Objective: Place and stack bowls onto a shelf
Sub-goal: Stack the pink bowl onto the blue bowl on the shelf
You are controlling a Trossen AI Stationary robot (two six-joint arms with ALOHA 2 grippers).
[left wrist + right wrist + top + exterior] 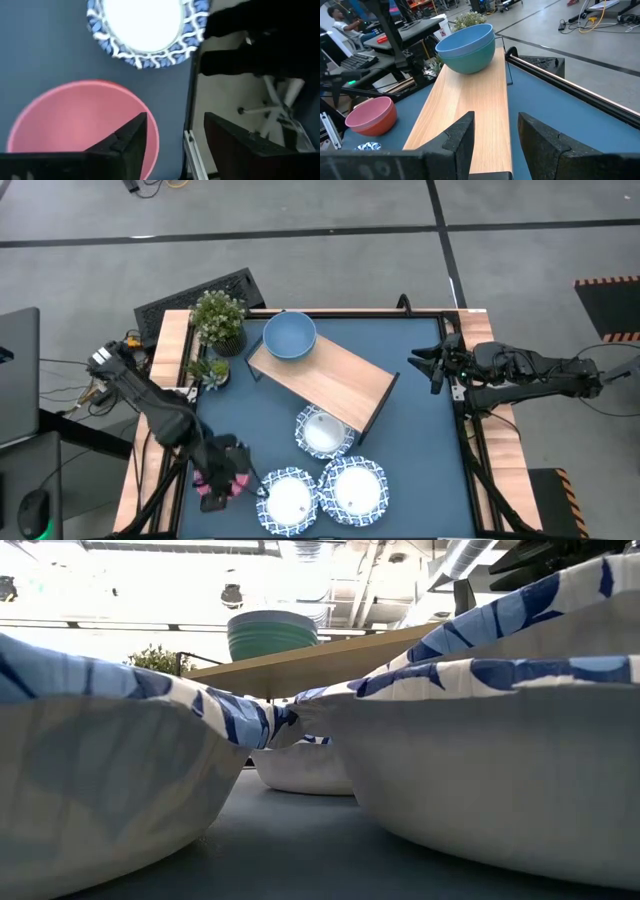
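Observation:
The pink bowl (pixel 75 120) sits near the table's near-left corner, mostly hidden under my left gripper (pixel 225 478) in the high view. My left gripper (pixel 175 117) hangs open above it, one finger over the bowl's rim (pixel 155 132) and the other beyond it, toward the table edge. Three white bowls with blue-patterned rims (pixel 323 430) (pixel 288 500) (pixel 352 488) rest on the table. The wooden shelf (pixel 340 380) stands slantwise mid-table; at its far-left end a blue bowl (pixel 465 37) is nested in a green one (pixel 470 62). My right gripper (pixel 495 117) waits open at the table's right edge (pixel 422 365), facing the shelf.
Two small potted plants (pixel 218 318) (pixel 208 370) stand at the far-left corner beside the shelf. The nearest patterned bowl (pixel 145 30) lies close to the pink one. The table's edge rail (pixel 192 100) runs right beside my left gripper. The low view is filled by two patterned bowls (pixel 480 740).

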